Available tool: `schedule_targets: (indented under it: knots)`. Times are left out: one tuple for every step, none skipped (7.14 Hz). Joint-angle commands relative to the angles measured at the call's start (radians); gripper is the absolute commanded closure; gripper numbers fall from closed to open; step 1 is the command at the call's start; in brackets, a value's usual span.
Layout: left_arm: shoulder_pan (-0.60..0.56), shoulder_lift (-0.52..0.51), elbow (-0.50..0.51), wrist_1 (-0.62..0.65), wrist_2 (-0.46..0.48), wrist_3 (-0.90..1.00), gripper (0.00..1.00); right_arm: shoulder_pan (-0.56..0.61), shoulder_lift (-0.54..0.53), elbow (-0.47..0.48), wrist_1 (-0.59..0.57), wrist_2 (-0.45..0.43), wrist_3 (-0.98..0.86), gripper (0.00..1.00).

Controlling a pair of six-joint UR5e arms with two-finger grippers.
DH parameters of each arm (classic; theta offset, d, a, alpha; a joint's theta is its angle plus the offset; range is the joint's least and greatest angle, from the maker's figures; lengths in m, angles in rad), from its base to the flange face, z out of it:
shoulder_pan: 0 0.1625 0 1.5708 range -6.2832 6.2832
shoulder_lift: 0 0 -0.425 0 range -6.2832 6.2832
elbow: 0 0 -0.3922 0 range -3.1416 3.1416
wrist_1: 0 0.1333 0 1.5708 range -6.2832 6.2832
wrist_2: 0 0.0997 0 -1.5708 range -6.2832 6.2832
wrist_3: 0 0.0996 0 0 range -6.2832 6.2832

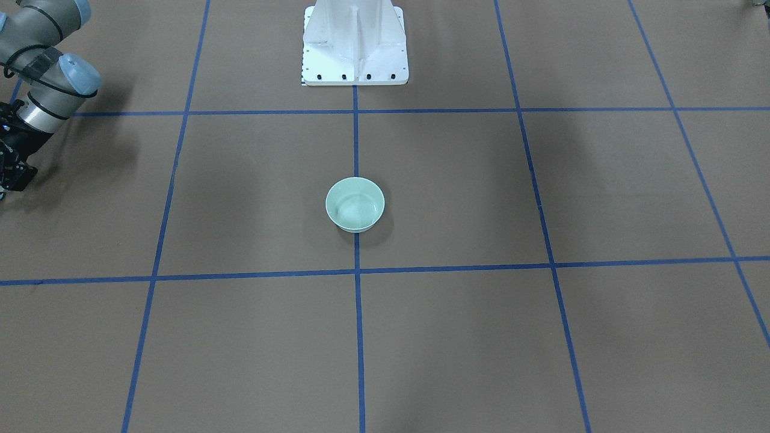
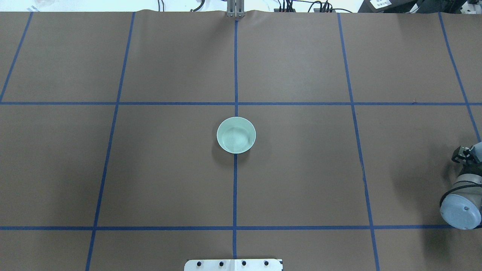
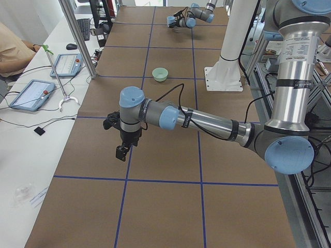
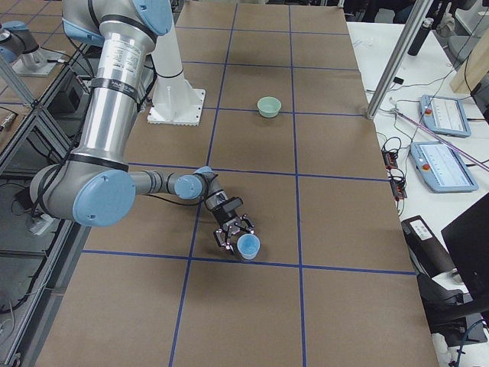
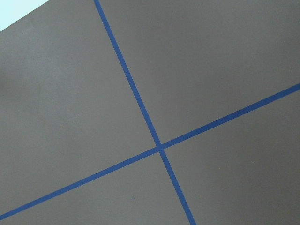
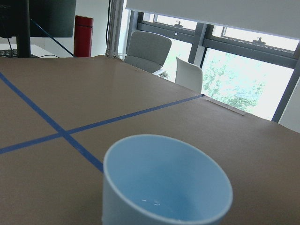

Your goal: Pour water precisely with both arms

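A pale-green bowl (image 2: 236,134) stands at the table's middle on a blue tape line; it also shows in the front view (image 1: 355,204). Faint ripples of water (image 2: 236,140) shine inside it. My right gripper (image 4: 237,238) is at the table's right end, open around a pale-blue cup (image 4: 247,246), low over the table. In the right wrist view the cup (image 6: 166,187) is upright with only small glints of water (image 6: 152,202) at its bottom. My left gripper (image 3: 122,153) hangs empty-looking above the table's left end; I cannot tell whether it is open or shut.
The white bolted pedestal (image 1: 355,45) stands behind the bowl. Blue tape lines (image 5: 159,147) divide the brown table. Operator tablets (image 3: 31,94) and cables lie on the white bench along the table's long side. A person (image 3: 13,49) sits there.
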Motion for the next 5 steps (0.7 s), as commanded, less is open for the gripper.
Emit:
schedule_targets:
  knots:
    - [0.0,0.0,0.001,0.0,0.0,0.0,0.0,0.04,0.005,-0.007,0.0,-0.008,-0.011,0.06]
    - [0.0,0.0,0.003,0.0,0.0,0.0,0.0,0.047,0.005,-0.007,0.0,-0.012,-0.017,0.06]
    - [0.002,0.0,0.006,0.0,0.0,0.0,0.0,0.054,0.006,-0.009,0.002,-0.014,-0.017,0.07]
    - [0.002,0.0,0.006,0.0,0.0,0.0,0.0,0.058,0.008,-0.034,0.008,-0.015,-0.017,0.09]
    - [0.002,0.0,0.007,0.0,0.0,0.0,0.0,0.072,0.008,-0.048,0.009,-0.034,-0.018,0.11]
